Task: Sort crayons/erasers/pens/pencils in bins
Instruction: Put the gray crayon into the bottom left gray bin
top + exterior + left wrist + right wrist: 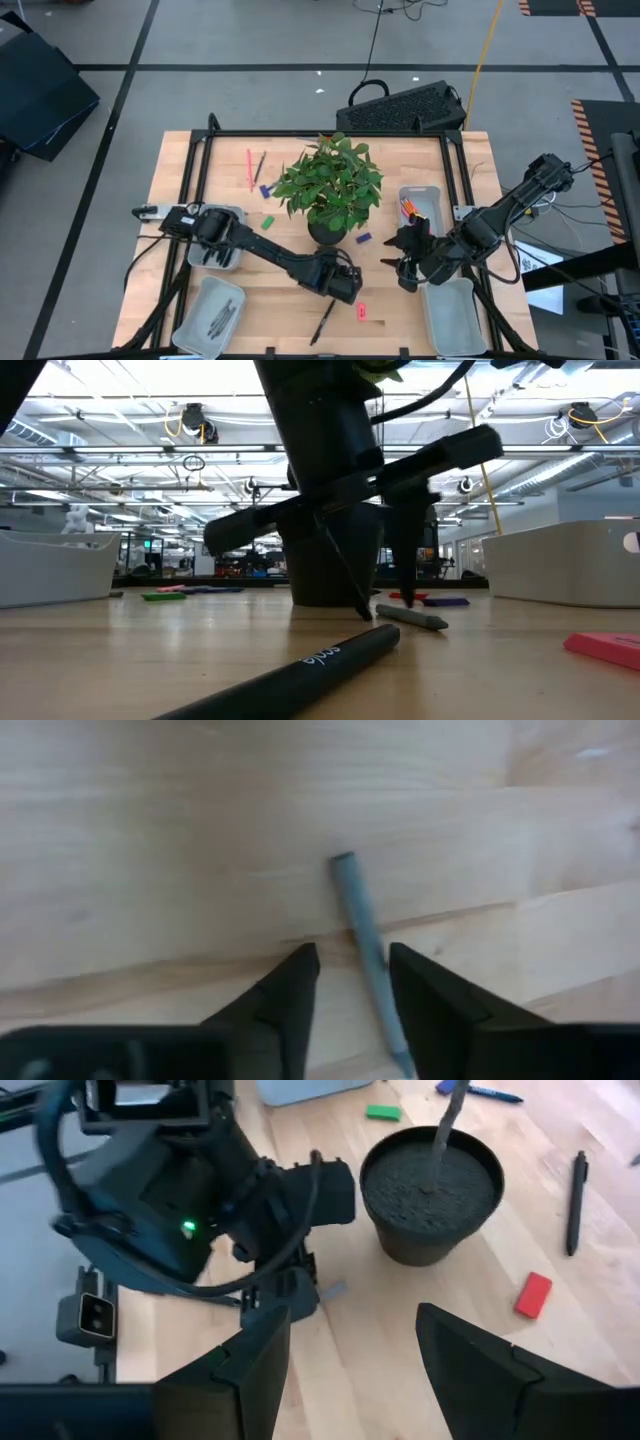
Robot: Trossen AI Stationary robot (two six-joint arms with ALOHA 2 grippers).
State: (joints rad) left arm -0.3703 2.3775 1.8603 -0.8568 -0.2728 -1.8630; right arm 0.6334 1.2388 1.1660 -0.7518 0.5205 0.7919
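A grey crayon (362, 935) lies flat on the wooden table in front of the plant pot (328, 232). My left gripper (352, 952) is open and low over it, one finger on each side of its near part; in the high view the gripper (342, 282) hides it. My right gripper (405, 262) hangs open with nothing in it just to the right, facing the left gripper (270, 1210). A black pen (322, 322) and a red eraser (361, 311) lie nearer the front edge. The four bins stand two on the left (215, 262) and two on the right (455, 318). My left gripper comes from above with its fingers (430, 1005) across the crayon's lower half (385, 1020). The crayon runs close along the inner side of one finger. I cannot tell whether that finger touches it. The crayon lies flat on the table.
A leafy plant (330, 180) in its dark pot stands mid-table. A purple eraser (363, 238), a green one (268, 222) and a blue one (264, 190) lie around it. A red pencil (249, 168) and a dark stick (259, 166) lie far left. Orange sticks (408, 208) lie in the far right bin.
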